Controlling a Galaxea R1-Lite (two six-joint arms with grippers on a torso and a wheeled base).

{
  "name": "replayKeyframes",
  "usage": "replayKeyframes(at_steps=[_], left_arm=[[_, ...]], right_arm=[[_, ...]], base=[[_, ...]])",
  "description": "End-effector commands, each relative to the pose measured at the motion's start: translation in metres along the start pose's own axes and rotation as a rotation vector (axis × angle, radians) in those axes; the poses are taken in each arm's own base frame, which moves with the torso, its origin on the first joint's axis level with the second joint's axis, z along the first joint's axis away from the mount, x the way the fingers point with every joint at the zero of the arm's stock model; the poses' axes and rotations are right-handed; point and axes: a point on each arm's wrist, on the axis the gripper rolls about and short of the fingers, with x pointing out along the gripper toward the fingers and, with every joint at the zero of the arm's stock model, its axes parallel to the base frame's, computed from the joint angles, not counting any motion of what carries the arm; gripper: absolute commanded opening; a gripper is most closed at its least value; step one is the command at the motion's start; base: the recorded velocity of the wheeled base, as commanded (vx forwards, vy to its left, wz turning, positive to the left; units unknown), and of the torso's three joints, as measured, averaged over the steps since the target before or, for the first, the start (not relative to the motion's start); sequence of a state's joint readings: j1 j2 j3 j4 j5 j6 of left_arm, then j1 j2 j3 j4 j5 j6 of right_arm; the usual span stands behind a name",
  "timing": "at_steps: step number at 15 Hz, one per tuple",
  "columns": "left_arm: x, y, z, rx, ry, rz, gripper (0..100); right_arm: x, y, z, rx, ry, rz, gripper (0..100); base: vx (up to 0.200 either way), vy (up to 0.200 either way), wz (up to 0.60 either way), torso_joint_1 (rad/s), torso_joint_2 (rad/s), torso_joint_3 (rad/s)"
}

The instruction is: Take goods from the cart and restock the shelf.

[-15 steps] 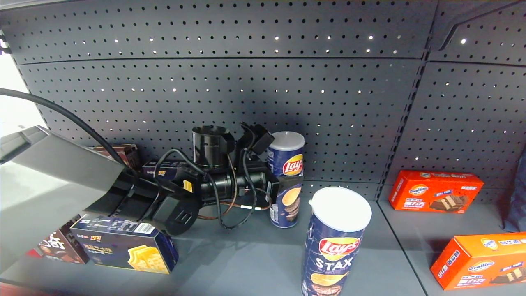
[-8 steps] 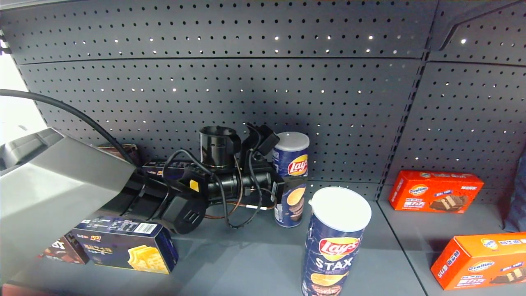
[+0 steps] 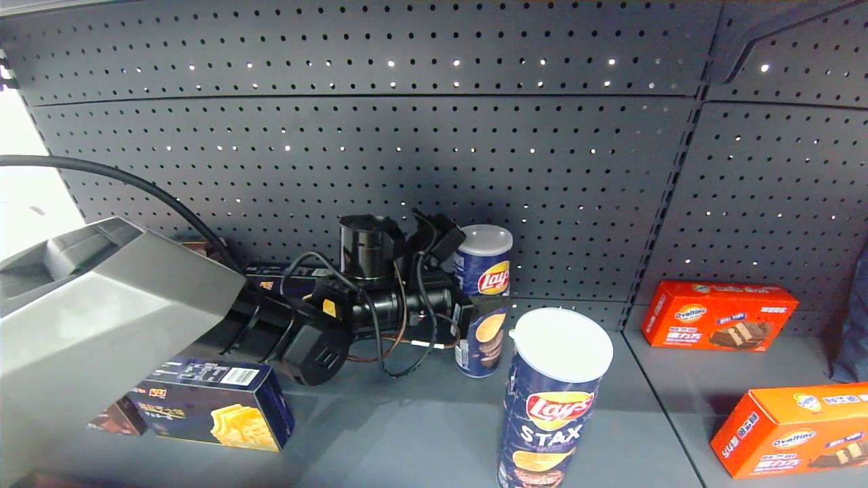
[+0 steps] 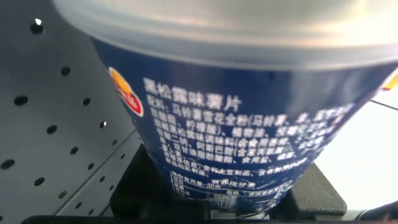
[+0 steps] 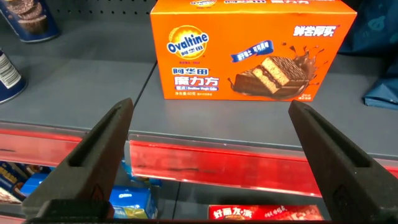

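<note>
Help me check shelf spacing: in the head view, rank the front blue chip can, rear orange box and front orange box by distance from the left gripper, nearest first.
1. Tall blue chip can, white lid, front-right of the left gripper, holding the rear blue can.
2. Rear orange cardboard box, right, against the back panel.
3. Front orange cardboard box, far right, shelf front.

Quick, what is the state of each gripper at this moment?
Left gripper: closed on the chips can.
Right gripper: open, holding nothing.
</note>
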State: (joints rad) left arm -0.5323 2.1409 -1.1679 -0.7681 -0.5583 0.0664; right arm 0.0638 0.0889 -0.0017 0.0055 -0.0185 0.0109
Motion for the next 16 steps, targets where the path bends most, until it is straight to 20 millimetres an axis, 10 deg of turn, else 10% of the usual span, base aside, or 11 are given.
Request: replayKeyframes(at_steps=[1,2,16], left_arm=[[0.000,0.002,-0.003,-0.005,0.008,0.002,0],[0.001,0.002,-0.004,-0.006,0.011,0.002,100],[-0.058,-0.016,-0.018,-0.029,0.110,0.132,100]], right_arm=[[0.000,0.000,0.000,0.000,0.001,0.001,100],[0.000,0.000,0.000,0.000,0.001,0.001,100],[0.000,0.000,0.000,0.000,0.002,0.001,100]], base=[[0.000,0.000,0.00,0.000,0.00,0.000],[0.000,0.000,0.00,0.000,0.00,0.000],[0.000,0.000,0.00,0.000,0.00,0.000]])
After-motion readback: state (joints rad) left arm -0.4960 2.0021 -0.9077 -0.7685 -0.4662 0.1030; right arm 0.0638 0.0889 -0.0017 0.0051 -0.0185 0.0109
